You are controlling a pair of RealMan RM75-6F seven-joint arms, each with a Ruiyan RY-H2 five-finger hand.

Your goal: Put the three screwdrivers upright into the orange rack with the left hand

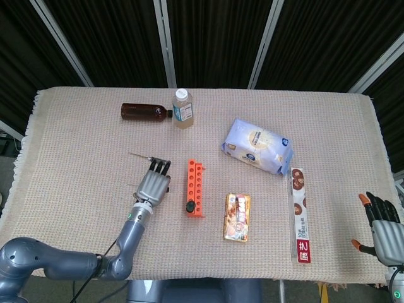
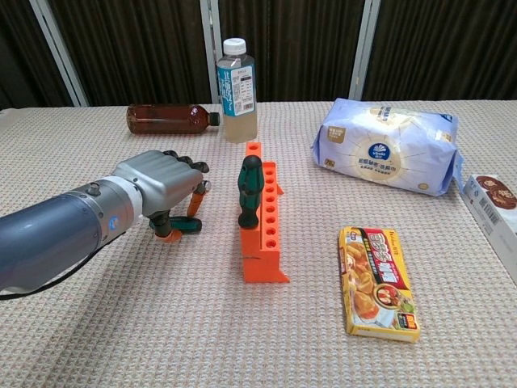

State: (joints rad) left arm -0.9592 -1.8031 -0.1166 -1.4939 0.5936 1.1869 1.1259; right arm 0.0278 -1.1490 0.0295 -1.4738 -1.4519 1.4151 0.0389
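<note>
Left hand [image 2: 161,184] curled over a green-handled screwdriver [image 2: 187,225] on the cloth, grip seemingly not closed, one screwdriver [image 2: 249,192] upright in the orange rack [image 2: 265,236], right hand [image 1: 381,222] spread, holding nothing.

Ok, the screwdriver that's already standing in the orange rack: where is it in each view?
Head view: only its dark handle top shows, at the near end of the orange rack, screwdriver.
Chest view: screwdriver stands upright, left of centre, in the orange rack.
Shared landmark: the left hand lies just left of the rack.
</note>
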